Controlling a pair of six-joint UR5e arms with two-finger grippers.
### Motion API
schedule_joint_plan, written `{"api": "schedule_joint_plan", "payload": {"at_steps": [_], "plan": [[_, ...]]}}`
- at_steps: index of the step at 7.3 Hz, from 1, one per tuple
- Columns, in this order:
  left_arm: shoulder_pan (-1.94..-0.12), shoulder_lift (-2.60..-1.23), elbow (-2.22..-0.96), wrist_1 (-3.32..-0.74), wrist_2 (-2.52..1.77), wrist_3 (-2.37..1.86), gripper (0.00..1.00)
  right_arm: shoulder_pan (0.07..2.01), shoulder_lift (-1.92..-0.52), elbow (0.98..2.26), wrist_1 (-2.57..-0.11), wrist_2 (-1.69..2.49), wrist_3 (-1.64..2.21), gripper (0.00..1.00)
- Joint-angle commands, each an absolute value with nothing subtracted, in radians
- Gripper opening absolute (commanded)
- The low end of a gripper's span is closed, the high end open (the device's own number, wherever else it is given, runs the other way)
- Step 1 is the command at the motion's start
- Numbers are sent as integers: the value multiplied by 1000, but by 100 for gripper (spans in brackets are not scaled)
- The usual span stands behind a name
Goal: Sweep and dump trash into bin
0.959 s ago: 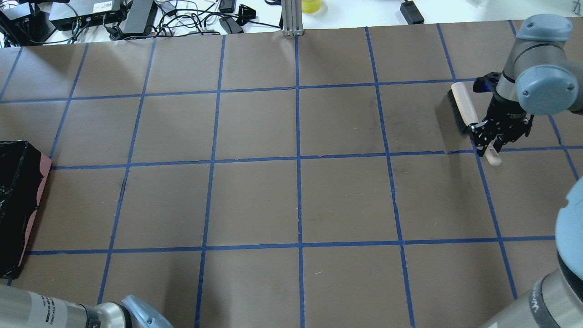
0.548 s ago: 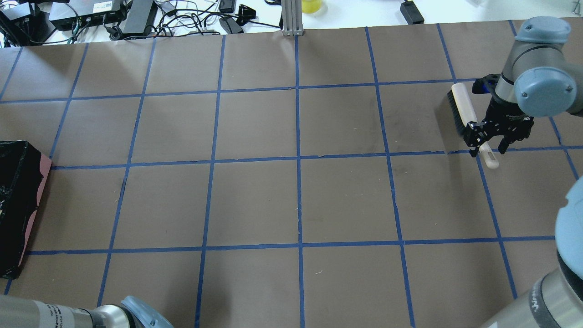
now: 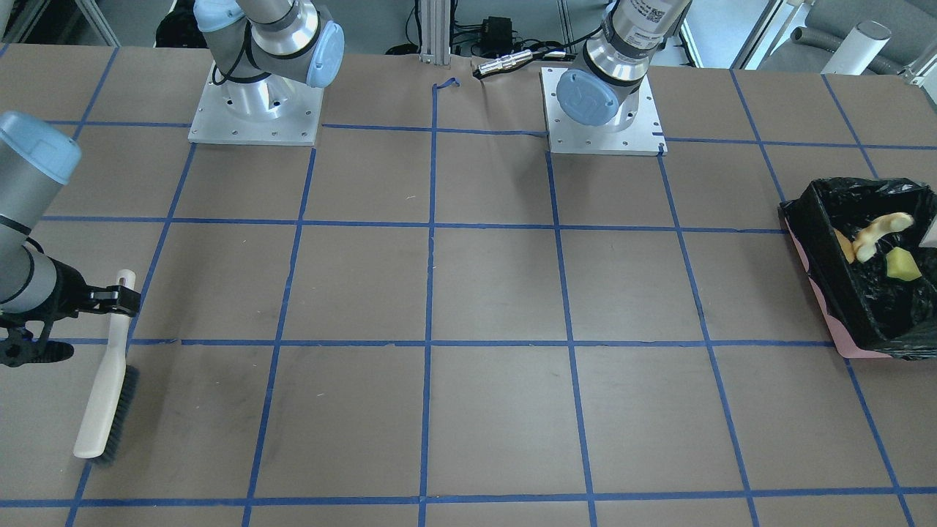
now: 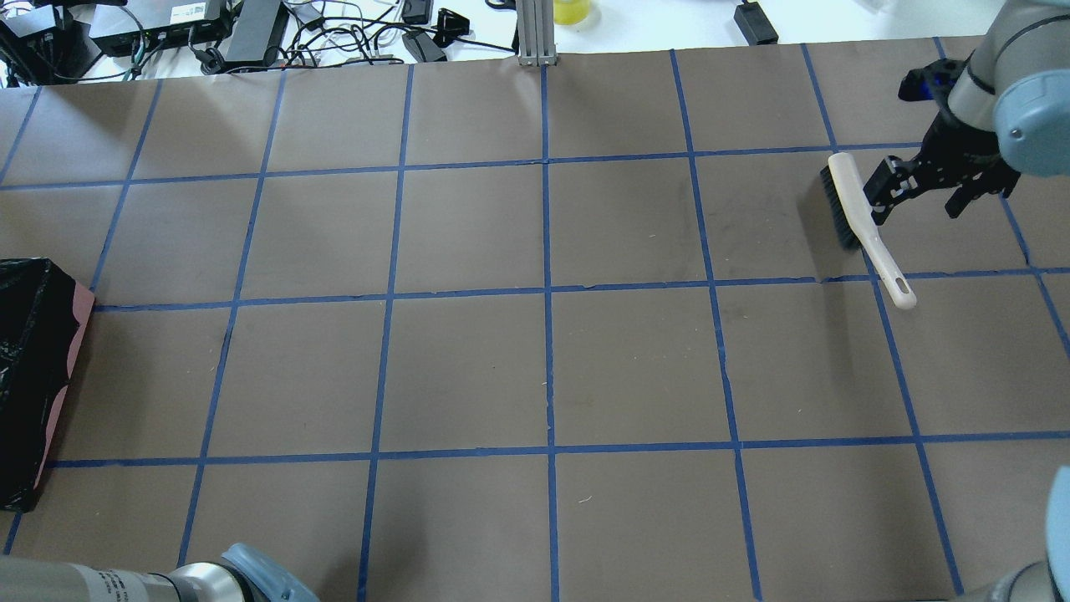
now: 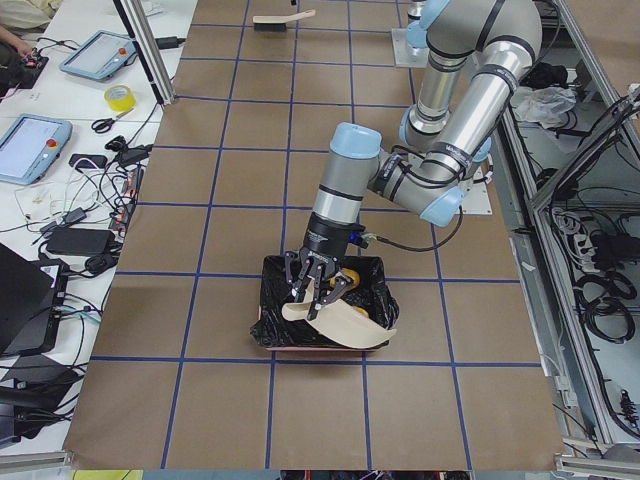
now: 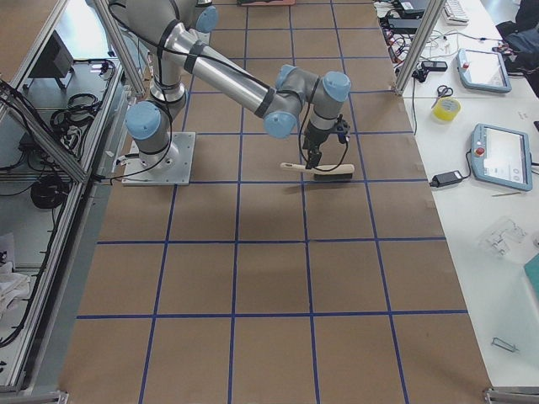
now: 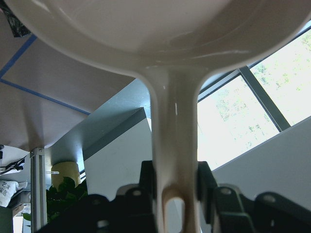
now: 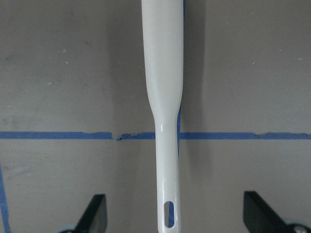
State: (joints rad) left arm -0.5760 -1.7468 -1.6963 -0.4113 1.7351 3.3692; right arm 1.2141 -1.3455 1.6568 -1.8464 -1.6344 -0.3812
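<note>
Just let go of the cream-handled black-bristle brush (image 3: 108,384), right gripper (image 4: 916,203) jaws spread, left gripper (image 5: 312,298) clamping beige plastic dustpan (image 5: 345,325): sweeping apparently done.

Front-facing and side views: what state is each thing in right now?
Brush: lying on the table, ungripped.
Right gripper: open, over the brush handle.
Dustpan: held over the bin by its handle.
Left gripper: shut on dustpan.
Trash: all three pieces in the bin.

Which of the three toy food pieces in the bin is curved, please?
The tan croissant piece; the yellow wedge is angular and the orange-brown lump barely shows.
</note>
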Motion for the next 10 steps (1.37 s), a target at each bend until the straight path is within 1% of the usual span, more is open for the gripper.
{"api": "schedule_joint_plan", "payload": {"at_steps": [1,2,3,4,5,6,7,8,10], "plan": [[-578,-1714,-1737,-391,1733,3372,0,1215,-1477,1529,-1662,-1609,-379,100],[-584,-1710,-1709,-511,1729,3361,0,1216,-1477,1437,-1614,-1608,-365,100],[-613,-1701,-1644,-672,1694,3326,0,1223,-1474,1371,-1545,-1600,-313,100],[-653,-1715,-1555,-866,1689,3227,0,1241,-1476,1352,-1513,-1577,-289,100],[-681,-1733,-1483,-999,1683,3152,0,1284,-1479,1350,-1513,-1575,-243,100],[-701,-1750,-1451,-1082,1608,3054,0,1367,-1486,1348,-1511,-1580,-133,100],[-725,-1775,-1451,-1129,1570,2937,0,1461,-1494,1348,-1508,-1583,-26,100],[-789,-1795,-1445,-1150,1530,2783,0,1527,-1499,1353,-1487,-1586,64,100],[-958,-1830,-1428,-1218,1537,2456,0,1572,-1544,1425,-1466,-1578,78,100]]}}
